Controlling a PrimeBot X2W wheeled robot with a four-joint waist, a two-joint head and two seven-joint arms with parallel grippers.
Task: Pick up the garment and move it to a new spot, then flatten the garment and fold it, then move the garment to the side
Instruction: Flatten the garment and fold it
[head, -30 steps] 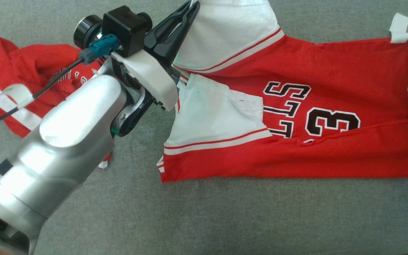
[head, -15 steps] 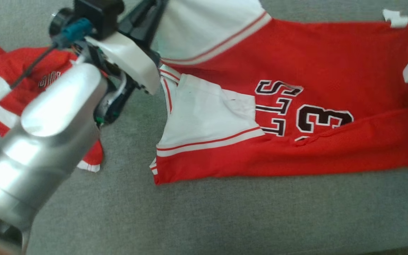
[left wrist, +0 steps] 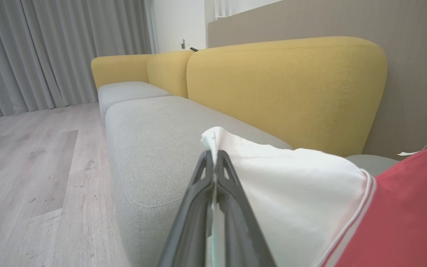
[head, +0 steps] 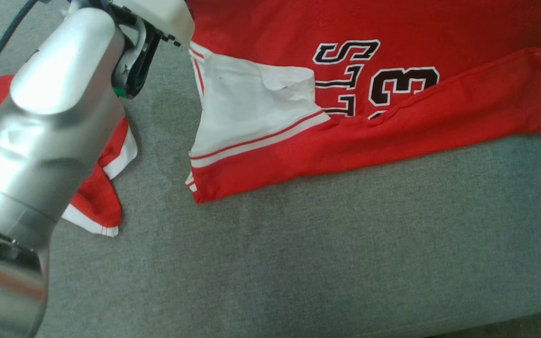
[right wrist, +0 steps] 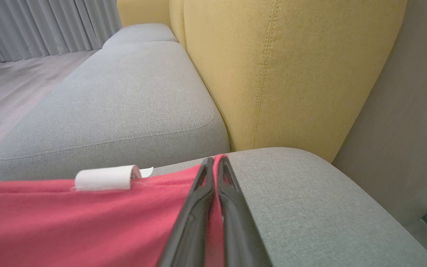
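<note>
Red jersey (head: 439,108) with white panels and dark lettering, spread lengthwise across the grey sofa seat (head: 298,263), flat along the near edge, raised along the far edge. Pinched at two places on that far side: white corner clamped inside the left gripper (left wrist: 213,157), red hem clamped inside the right gripper (right wrist: 213,161), just beside a white label (right wrist: 104,178). Held so, probably, to keep the cloth stretched between both grips and to fold the far side over onto the rest. Judged as partway through the task: folding begun but not yet done. Apart on the left, partly hidden behind the silver left forearm (head: 50,117), a second red garment (head: 101,197), crumpled, not gripped. Behind the seat, a yellow backrest (left wrist: 284,89). By count: two grippers, both clenched on cloth; two red garments, one of them held; one label.
</note>
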